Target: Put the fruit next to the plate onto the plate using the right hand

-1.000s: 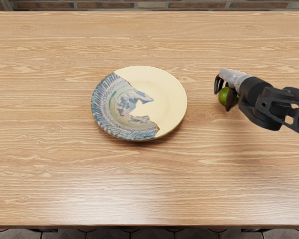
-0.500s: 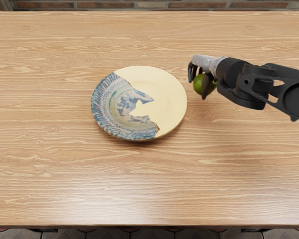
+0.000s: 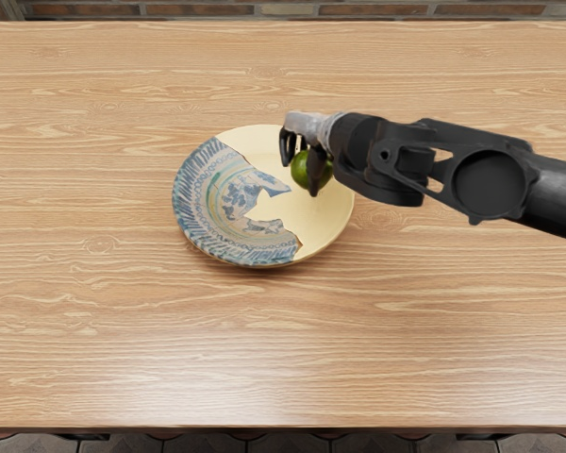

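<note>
A round plate (image 3: 228,212), yellow with a blue patterned part on its left, lies at the middle of the wooden table. My right hand (image 3: 305,160) reaches in from the right edge on a dark arm and hangs over the plate's upper right part. Its dark fingers (image 3: 288,147) are curled around a small green fruit (image 3: 307,170), which is held above the plate's yellow area. Part of the fruit is hidden by the fingers. The left arm does not show.
The wooden table (image 3: 123,321) fills the view, with its front edge near the bottom. A brick wall strip (image 3: 170,9) runs along the top edge behind the table.
The right hand has carried the green fruit leftward from the table's right side to above the plate. The plate has not moved.
</note>
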